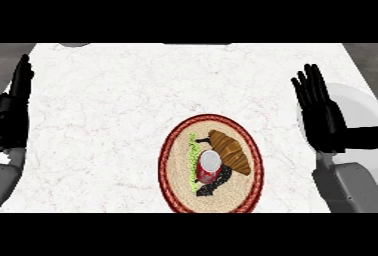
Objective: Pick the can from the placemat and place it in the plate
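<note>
Head view of the marble counter (133,100). We see the can (209,166) standing upright on the round placemat (174,175), which carries a red rim and a printed picture of a croissant and greens; the can sits near the mat's centre, its pale top facing us and its red wall showing below. The placemat lies at about 6 o'clock on the counter. The plate (353,102), pale and round, lies at about 3 o'clock, partly hidden behind the right hand (319,112) and cut by the view's edge.

The right hand is spread flat, fingers straight and pointing to 12 o'clock, holding nothing and well apart from the can. The left hand (16,95) rests at the 9 o'clock edge, fingers likewise straight and up, also empty.

We judge the task as not yet begun: the can is untouched on the mat and nothing shows on the visible part of the plate. Reaching, grasping, lifting, carrying toward 3 o'clock and setting down all remain.
</note>
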Available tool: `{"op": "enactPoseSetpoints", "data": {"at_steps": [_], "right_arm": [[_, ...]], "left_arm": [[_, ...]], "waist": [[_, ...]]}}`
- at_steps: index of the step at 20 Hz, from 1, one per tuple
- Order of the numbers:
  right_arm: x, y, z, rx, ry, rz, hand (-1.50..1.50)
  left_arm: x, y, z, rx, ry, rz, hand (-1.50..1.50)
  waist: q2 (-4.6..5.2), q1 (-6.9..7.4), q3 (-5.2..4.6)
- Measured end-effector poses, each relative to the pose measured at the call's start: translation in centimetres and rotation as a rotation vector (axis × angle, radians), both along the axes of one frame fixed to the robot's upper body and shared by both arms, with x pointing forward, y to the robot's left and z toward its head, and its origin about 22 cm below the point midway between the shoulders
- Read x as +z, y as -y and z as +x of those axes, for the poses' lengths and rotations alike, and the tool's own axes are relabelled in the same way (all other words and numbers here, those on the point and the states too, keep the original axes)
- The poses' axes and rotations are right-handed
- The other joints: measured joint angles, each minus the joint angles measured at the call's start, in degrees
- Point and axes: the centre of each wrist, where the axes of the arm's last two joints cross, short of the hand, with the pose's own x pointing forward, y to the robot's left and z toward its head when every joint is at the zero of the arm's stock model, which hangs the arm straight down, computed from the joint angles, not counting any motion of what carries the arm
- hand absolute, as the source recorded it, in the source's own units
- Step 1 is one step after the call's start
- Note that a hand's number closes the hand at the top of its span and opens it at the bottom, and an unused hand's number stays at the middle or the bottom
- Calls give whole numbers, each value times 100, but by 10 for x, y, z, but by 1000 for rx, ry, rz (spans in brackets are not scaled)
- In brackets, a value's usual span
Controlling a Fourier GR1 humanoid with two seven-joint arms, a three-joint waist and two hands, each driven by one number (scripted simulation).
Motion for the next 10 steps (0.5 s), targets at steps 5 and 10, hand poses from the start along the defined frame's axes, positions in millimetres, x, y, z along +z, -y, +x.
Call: {"op": "enactPoseSetpoints", "data": {"at_steps": [5,10], "right_arm": [[20,-46,3,358,-10,4,150],[78,-50,13,506,236,-483,150]], "left_arm": [[-33,22,-10,-29,-147,-144,0],[-72,43,-27,-46,-334,-281,0]], "waist": [[114,150,35],[25,159,-43]]}}
